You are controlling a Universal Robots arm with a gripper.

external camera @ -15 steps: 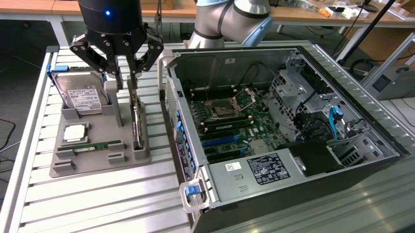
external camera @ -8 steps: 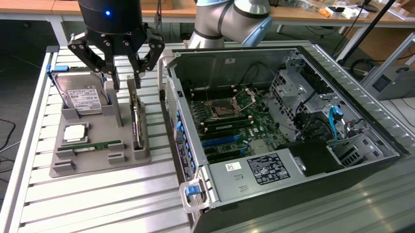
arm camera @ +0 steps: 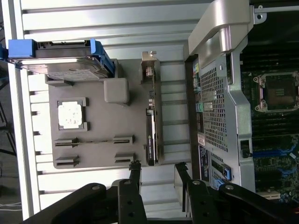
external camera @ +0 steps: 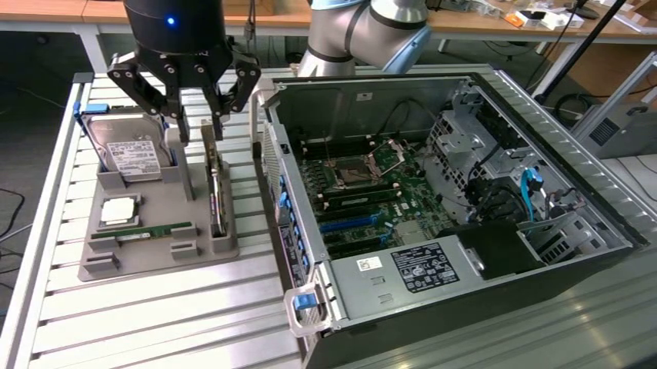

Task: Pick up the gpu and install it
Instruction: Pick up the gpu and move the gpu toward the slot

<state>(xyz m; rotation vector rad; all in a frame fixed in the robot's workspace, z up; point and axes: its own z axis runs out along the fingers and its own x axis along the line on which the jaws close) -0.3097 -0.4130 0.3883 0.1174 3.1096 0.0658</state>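
Aluminium slats of the table (external camera: pixel 154 323) run closest to me, and on them sits the grey tray (external camera: pixel 154 250) with its parts laid out. Nearest on the tray lies the green RAM stick (external camera: pixel 144 230), on its long edge in its holders, and just behind it the CPU (external camera: pixel 118 209), silvery side up. Along the tray's edge on the exterior view's right stands the gpu (external camera: pixel 215 184), on its long edge in its slot, dark board with a metal bracket at the far end, not installed. Further back the hard drive (external camera: pixel 128 146) leans in its holder, white label showing, blue clips at its end. Now look up: the gripper (external camera: pixel 195 115) hangs over the gpu, jaws spread wide and nothing between them. From the wrist view the gripper (arm camera: pixel 158 167) lines up with the card (arm camera: pixel 152 116), one finger to either side of its line. Off to the exterior view's right, just beside the tray, the case (external camera: pixel 308 100) lies open, motherboard (external camera: pixel 359 177) exposed, and the grey arm (external camera: pixel 359 31) rises behind it.
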